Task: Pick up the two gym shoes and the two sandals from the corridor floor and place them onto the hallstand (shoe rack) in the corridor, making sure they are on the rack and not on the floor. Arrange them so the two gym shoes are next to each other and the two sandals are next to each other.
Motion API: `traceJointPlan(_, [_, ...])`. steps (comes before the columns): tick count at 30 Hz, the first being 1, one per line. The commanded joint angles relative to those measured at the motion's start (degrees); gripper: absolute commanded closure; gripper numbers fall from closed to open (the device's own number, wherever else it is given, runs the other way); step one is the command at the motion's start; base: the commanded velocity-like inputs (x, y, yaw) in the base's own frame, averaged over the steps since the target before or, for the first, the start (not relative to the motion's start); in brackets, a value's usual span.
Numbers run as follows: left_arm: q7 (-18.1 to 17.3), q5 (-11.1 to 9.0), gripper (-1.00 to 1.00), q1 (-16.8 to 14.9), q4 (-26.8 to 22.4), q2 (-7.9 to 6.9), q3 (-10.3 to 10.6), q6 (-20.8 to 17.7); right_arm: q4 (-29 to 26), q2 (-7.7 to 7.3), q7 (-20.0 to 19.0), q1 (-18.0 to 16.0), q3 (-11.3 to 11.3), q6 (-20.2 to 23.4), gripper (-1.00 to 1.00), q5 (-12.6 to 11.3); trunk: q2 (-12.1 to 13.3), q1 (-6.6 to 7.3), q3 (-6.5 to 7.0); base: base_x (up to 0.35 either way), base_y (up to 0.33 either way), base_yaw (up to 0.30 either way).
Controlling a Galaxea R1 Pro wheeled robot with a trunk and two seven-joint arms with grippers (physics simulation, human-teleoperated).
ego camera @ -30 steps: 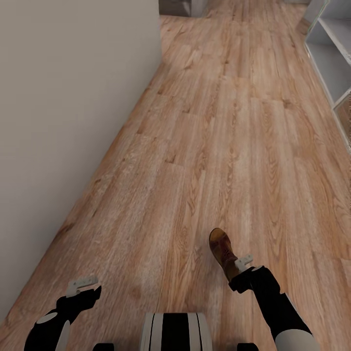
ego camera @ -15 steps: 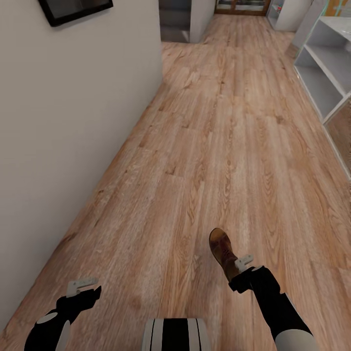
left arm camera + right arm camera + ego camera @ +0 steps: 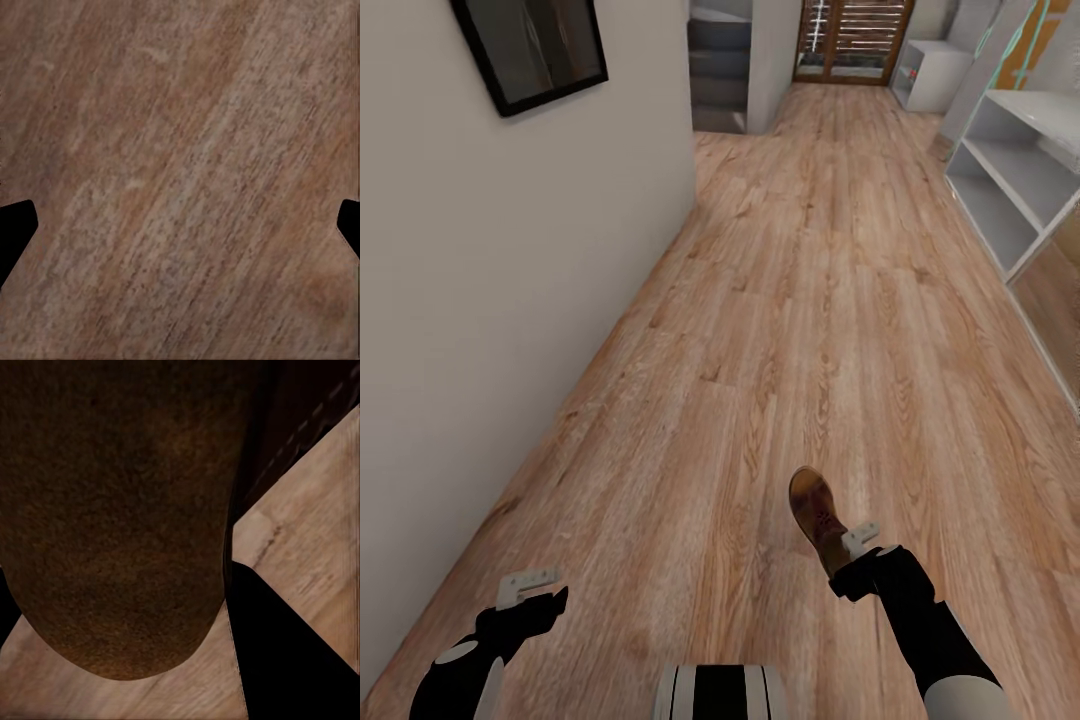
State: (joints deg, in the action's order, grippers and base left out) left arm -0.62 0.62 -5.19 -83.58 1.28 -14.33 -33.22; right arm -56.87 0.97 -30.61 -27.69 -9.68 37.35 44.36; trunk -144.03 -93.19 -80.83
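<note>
While I straighten up: this looks to me like the carrying stage, one sandal in hand and the rack not reached yet.
Wall on my left: a plain pale wall runs along the left edge of the corridor floor point(image 3: 760, 330), with a dark-framed picture point(image 3: 538, 48) hung high on it.
Left claw: my left gripper point(image 3: 535, 588) hangs low over the near left part of the floor, released and carrying nothing; my left wrist camera sees bare wood grain between the two dark fingertips, which stand wide apart. I judge it is kept free for the next shoe.
Right claw: my right gripper point(image 3: 853, 548) is clenched on a brown sandal point(image 3: 817, 516), gripping it at the near end so the rest points ahead, off the boards. In my right wrist view the sandal point(image 3: 120, 510) is a broad brown rounded shape close to the lens, with planks beyond it.
Why held so: I guess a grip at one end leaves the free end clear to slide onto a shelf first.
Floor: light brown wood planks run straight away from me.
Far end: grey stairs point(image 3: 718, 45) and a slatted wooden door point(image 3: 853, 38).
Right edge: the hallstand point(image 3: 1010, 185), pale, open-shelved, stands along the floor's right edge, well apart from my sandal.
</note>
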Motion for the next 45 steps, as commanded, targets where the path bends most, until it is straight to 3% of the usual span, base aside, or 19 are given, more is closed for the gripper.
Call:
traceJointPlan(1, [0.0,0.0,-1.0,0.0,0.0,0.01,0.0,0.0,0.0,0.0,0.1,0.0,0.0,0.1,1.0,-0.1,0.0,0.02,0.32,0.0,0.0,0.0])
traceJointPlan(22, [0.0,0.0,-1.0,0.0,0.0,0.02,0.0,0.0,0.0,0.0,0.1,0.0,0.0,0.1,1.0,-0.1,0.3,0.57,5.39,0.0,0.0,0.0])
traceJointPlan(45, [0.0,0.0,-1.0,0.0,0.0,0.03,0.1,0.0,0.0,0.0,0.1,0.0,0.0,0.1,1.0,-0.1,0.6,1.16,12.41,0.0,0.0,0.0])
